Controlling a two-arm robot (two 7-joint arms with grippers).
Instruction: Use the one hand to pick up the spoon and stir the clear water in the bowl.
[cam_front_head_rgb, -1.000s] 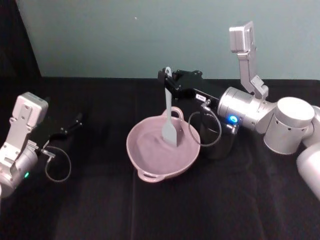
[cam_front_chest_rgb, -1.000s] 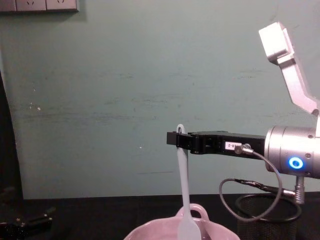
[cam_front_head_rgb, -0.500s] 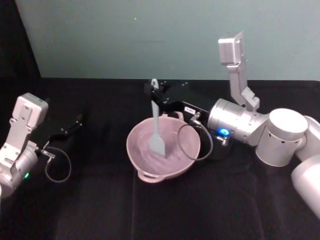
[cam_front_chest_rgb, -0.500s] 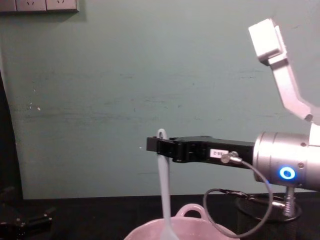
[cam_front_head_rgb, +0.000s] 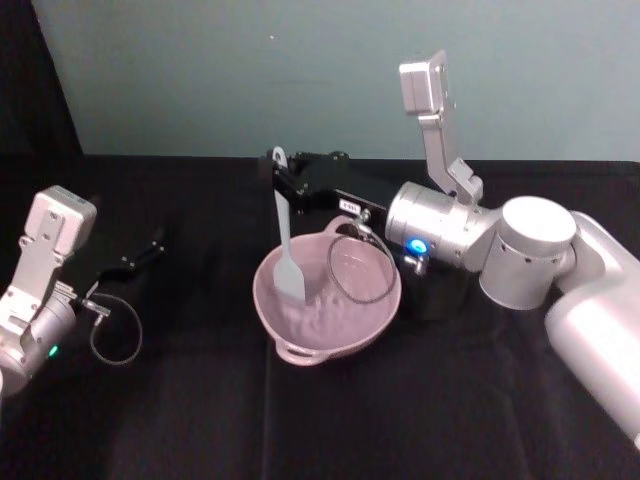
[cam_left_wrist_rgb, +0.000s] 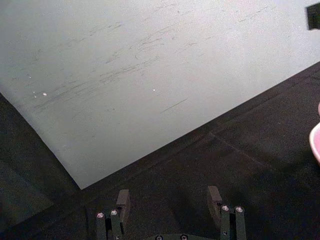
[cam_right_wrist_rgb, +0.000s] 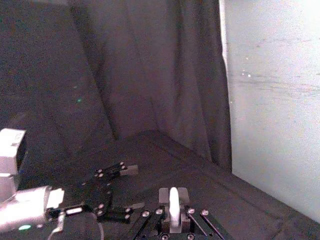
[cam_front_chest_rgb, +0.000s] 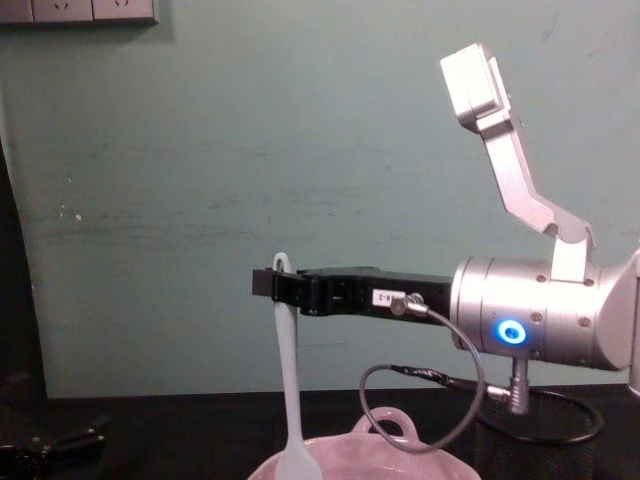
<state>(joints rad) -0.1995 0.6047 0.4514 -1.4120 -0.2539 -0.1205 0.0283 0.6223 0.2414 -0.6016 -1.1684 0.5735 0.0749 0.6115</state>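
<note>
Currently the spoon (cam_front_head_rgb: 284, 225) is hanging nearly upright over the bowl (cam_front_head_rgb: 330, 338), hole end up and flat blade down. In the head view the blade is sitting at about 9 o'clock of the bowl's inside, close to the wall on that side. In the chest view the blade is dropping below the pink rim (cam_front_chest_rgb: 400, 465). The clear water (cam_front_head_rgb: 335, 305) is barely reading against the pink, so I cannot tell how deep the blade is dipping.

Key relation: the spoon's long axis is running vertical, while the right gripper (cam_front_head_rgb: 275, 170) is reaching in level from 3 o'clock, so the two are crossing at roughly a right angle. The fingers are clamping together on the handle just below the hole; the right wrist view is showing the white handle (cam_right_wrist_rgb: 173, 210) pinched between them. Judgement: with the blade this near the 9 o'clock wall, the next sweep is calling for travel back toward the centre or round the rim, keeping the blade off the ceramic.

A black mesh cup (cam_front_head_rgb: 440, 290) is standing just beside the bowl at 3 o'clock, under the right arm.

The left gripper (cam_front_head_rgb: 155, 240) is hanging idle above the table (cam_front_head_rgb: 200, 400) at 9 o'clock, well apart from the bowl, its fingers (cam_left_wrist_rgb: 122, 200) apart and holding nothing.
</note>
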